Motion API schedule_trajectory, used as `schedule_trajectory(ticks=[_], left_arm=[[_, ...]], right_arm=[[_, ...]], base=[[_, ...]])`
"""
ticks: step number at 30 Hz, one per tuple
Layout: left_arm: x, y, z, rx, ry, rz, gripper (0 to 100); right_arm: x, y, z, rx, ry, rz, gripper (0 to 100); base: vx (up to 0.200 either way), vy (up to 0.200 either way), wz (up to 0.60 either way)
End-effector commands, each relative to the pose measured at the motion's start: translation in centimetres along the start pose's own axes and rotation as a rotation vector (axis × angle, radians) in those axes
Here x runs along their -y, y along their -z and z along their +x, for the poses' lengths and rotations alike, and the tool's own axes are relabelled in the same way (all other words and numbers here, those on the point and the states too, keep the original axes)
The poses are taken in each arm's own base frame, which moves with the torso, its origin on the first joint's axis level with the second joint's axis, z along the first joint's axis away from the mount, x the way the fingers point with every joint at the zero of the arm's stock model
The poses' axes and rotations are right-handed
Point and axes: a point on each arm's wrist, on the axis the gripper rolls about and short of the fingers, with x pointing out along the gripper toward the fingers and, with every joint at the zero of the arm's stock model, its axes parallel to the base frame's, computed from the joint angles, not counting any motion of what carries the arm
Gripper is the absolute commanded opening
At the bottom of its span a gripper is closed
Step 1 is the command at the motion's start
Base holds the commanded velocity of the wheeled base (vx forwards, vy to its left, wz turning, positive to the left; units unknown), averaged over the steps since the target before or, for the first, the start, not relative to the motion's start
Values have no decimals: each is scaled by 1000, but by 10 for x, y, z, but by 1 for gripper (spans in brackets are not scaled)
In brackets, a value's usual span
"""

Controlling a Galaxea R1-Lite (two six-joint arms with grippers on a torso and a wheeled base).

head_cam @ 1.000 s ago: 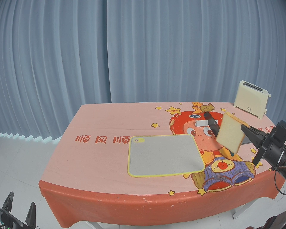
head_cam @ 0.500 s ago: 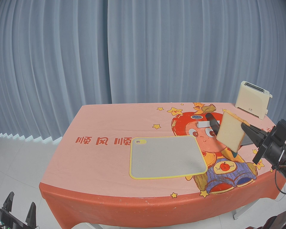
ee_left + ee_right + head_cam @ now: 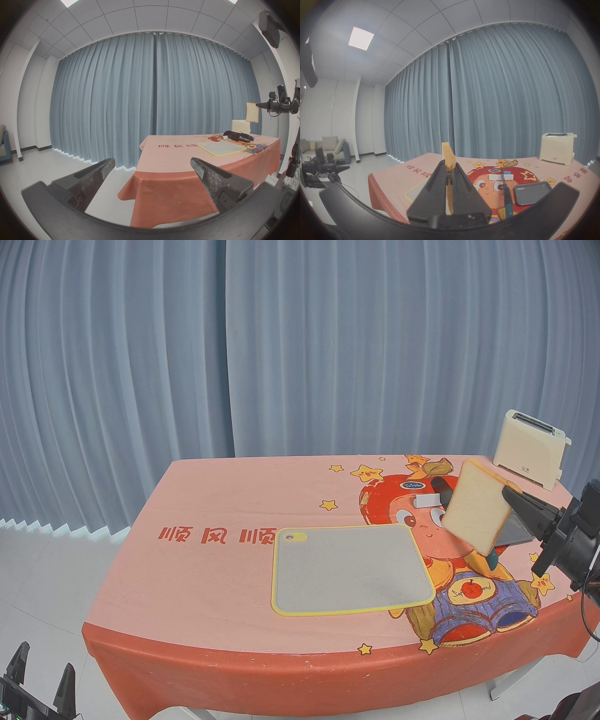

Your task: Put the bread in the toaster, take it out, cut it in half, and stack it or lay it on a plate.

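Bread (image 3: 478,507) has risen a little and shifted leftward since half a second ago, carried by the right claw (image 3: 506,492). Its jaws are clamped on the slice's crust edge, so the slice hangs upright in the air above the tabletop (image 3: 219,577), between the board (image 3: 350,568) and the toaster (image 3: 530,448) and touching neither. Left claw (image 3: 40,671) sits low off the tabletop's near left corner, jaws spread wide and empty.

The tablecloth (image 3: 206,577) is recorded as salmon-orange, printed with red characters, yellow stars and a cartoon figure. The cutting board (image 3: 350,568) is noted grey, edged yellow; toaster (image 3: 530,449) cream; bread (image 3: 476,509) pale, crust golden-brown.
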Motion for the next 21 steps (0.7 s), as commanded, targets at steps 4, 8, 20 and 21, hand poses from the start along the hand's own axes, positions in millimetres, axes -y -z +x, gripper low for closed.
schedule_trajectory(ticks=[4,8,20,21], left_arm=[[0,5,0,0,-1,0,100],[0,5,0,0,-1,0,100],[0,5,0,0,-1,0,100],[0,5,0,0,-1,0,100]], right_arm=[[-2,2,6,-17,-16,32,0],[-3,-1,12,-11,-19,52,0],[-13,-7,30,-18,-65,262,0],[-15,-7,32,-21,-71,281,0]], base=[[0,0,0],[0,0,0],[0,0,0],[0,0,0]])
